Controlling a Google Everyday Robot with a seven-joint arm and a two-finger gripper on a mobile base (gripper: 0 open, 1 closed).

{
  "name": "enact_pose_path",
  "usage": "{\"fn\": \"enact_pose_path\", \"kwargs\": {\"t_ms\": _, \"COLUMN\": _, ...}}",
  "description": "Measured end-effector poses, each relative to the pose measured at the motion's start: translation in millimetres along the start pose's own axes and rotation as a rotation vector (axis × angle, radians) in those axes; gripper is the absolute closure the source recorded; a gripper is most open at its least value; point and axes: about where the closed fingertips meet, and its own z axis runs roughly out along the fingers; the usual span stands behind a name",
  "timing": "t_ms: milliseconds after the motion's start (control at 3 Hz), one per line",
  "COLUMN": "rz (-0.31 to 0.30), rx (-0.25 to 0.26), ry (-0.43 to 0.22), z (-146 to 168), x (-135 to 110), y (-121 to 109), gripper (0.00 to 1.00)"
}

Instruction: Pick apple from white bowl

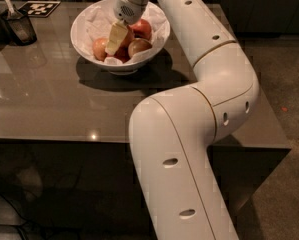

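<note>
1. The tabletop (49,99) is glossy. A sideways push from above could slide the white bowl (89,56) across it, toward the small dark container (21,28) at the far left corner.
2. The arm (224,79) reaches in over the bowl's right side, with its wrist low above the rim. A slanted lift could knock the rim.
3. The bowl stands free on the tabletop, so pressing down off-centre might tip it.
4. The crumpled paper (96,21) lining the bowl could be caught along with the fruit and dragged out.
5. The apples (141,29) lie in the bowl, packed and touching. They are round and smooth, so the chosen one may squirt sideways or drag a neighbour up.
6. The tool (114,41) is down in the bowl's middle among the apples. I cannot tell whether it is open or closed on one. Lifting on a shallow hold would likely drop the apple.
</note>
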Motion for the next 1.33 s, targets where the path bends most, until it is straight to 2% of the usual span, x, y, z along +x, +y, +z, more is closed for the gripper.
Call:
{"fn": "enact_pose_path", "kwargs": {"t_ms": 333, "rz": 0.000, "rx": 0.000, "ry": 0.000, "z": 0.0, "x": 0.0, "y": 0.0, "gripper": 0.89}}
{"fn": "enact_pose_path", "kwargs": {"t_ms": 667, "rz": 0.000, "rx": 0.000, "ry": 0.000, "z": 0.0, "x": 0.0, "y": 0.0, "gripper": 1.00}}
{"fn": "enact_pose_path", "kwargs": {"t_ms": 1333, "rz": 0.000, "rx": 0.000, "ry": 0.000, "z": -4.8, "x": -2.9, "y": -0.6, "gripper": 1.00}}
